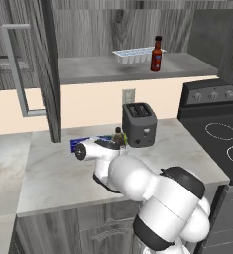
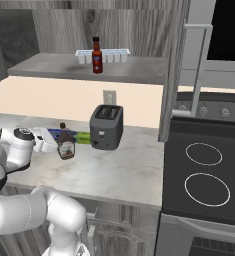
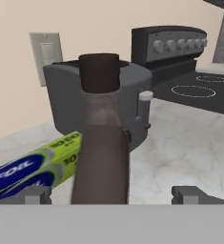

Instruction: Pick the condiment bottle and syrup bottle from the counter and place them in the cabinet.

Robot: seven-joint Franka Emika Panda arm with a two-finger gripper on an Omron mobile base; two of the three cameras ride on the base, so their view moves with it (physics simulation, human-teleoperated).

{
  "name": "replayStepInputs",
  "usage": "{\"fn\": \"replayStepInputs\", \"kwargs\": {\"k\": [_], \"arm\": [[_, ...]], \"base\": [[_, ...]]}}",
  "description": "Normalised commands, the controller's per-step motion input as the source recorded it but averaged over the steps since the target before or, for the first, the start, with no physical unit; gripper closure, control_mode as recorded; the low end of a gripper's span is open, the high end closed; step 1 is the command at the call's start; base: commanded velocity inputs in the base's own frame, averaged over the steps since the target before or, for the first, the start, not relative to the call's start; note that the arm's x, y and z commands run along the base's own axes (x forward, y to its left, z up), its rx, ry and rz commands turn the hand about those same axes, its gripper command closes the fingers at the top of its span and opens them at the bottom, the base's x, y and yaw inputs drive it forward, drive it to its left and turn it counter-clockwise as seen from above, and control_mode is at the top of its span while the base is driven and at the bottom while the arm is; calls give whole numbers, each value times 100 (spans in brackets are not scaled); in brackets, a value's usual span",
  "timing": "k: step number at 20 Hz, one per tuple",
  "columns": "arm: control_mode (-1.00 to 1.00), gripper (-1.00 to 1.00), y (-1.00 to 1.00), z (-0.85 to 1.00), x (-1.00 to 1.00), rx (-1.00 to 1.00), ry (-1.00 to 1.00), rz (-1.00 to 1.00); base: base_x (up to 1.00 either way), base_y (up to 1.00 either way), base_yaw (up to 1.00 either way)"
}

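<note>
Left base view: the condiment bottle [image 1: 157, 54] already stands upright on the cabinet [image 1: 138, 69] shelf, just right of a pale ice tray [image 1: 134, 55] and touching or nearly so; cabinet door [image 1: 24, 69] swung open at left. Down on the counter [image 1: 58, 173], the syrup bottle [image 1: 119, 137] is mostly hidden behind the arm's wrist, just its cap and shoulder peeking out by the toaster [image 1: 139, 124] near the back edge, with a blue foil box [image 1: 88, 143] lying to its left. Right base view: syrup bottle [image 2: 66, 142] is upright, long axis vertical, mid-counter left of the toaster [image 2: 107, 127], foil box [image 2: 69, 135] behind it toward the wall; the gripper [image 2: 50, 145] reaches in horizontally from the left, bottle lying just off its tip, contact hard to call from here. Stove [image 2: 204, 170] sits past the counter's right edge. Hand view: bottle [image 3: 101, 157] is dead centre, straight ahead between the two fingertips [image 3: 35, 195], neck and cap rising upward in front of the toaster [image 3: 61, 105]; fingers spread wide with clear gaps either side of the body, nothing pinched. Foil box [image 3: 35, 169] lies at lower left beside the bottle. Probably the grasp just needs a short push forward, then a squeeze on the body; cabinet shelf holds one bottle, the second remains on the counter.
</note>
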Motion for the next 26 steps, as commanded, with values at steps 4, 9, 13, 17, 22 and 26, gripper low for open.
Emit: {"fn": "replayStepInputs", "kwargs": {"k": [4,9,13,17,22,26], "arm": [[-100,-100,0,0,40,0,0,0],[-100,-100,0,-6,33,0,0,0],[-100,-100,0,-12,0,0,0,0],[-100,100,0,-10,0,0,0,0],[-100,100,0,-1,-3,0,0,0],[-100,100,-3,2,-5,0,-1,0]], "base": [[0,0,0],[0,0,0],[0,0,0],[0,0,0],[0,0,0],[0,0,0]]}}
